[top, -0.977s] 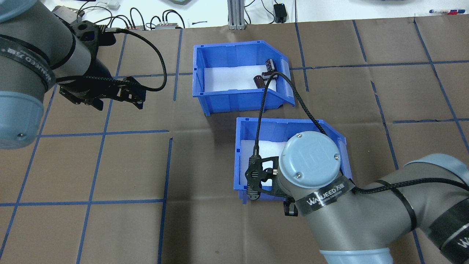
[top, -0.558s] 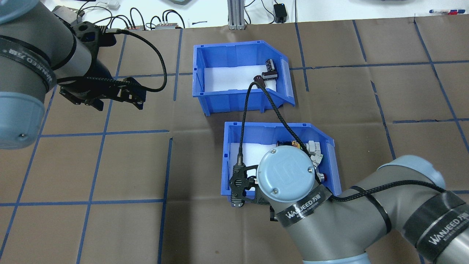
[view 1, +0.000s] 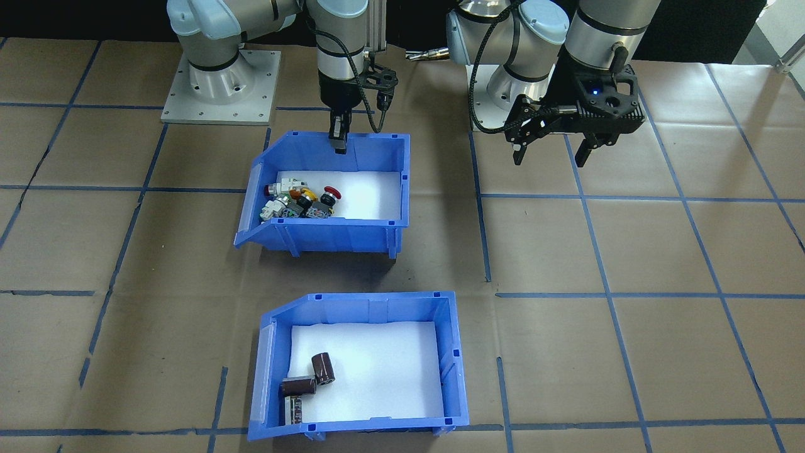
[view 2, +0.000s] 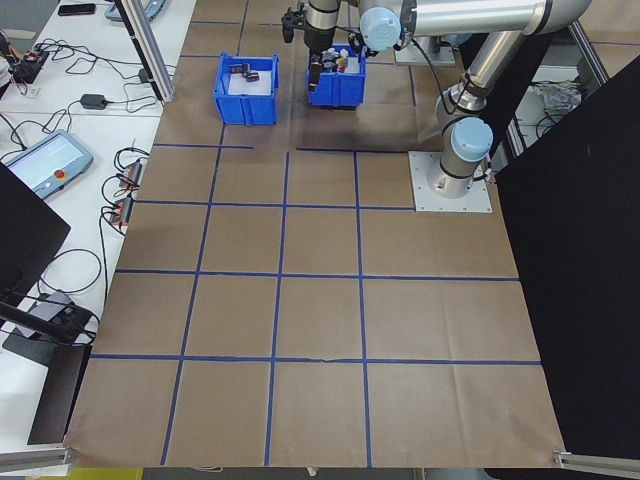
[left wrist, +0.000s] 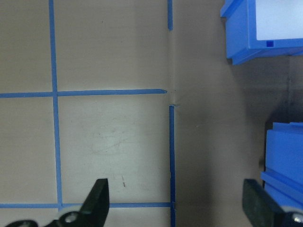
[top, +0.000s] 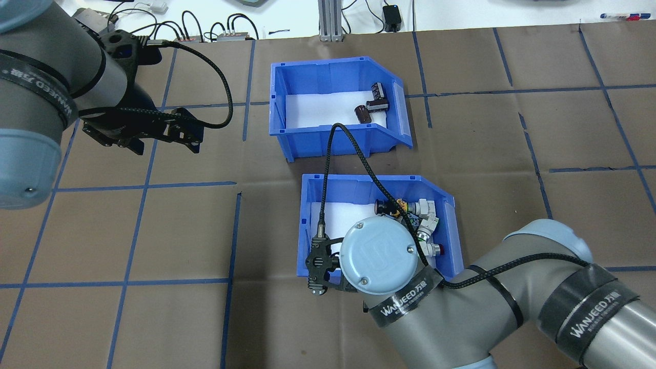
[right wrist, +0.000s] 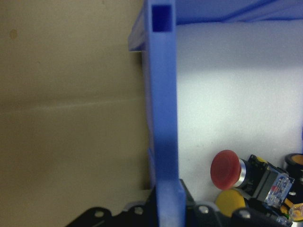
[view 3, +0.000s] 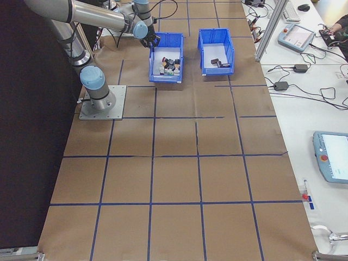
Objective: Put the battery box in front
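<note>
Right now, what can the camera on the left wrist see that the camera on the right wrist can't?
Only the left wrist view shows blue tape lines on the brown table paper and the left gripper, jaws wide apart over it. Only the right wrist view shows a red push button on the white floor. Both show blue bin walls.

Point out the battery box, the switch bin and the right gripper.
battery box (view 1: 368,309): front-facing view, far wall.
switch bin (view 1: 339,237): front-facing view, near outer wall.
right gripper (view 1: 339,143): front-facing view, fingertips at the bin's rear wall.
</note>
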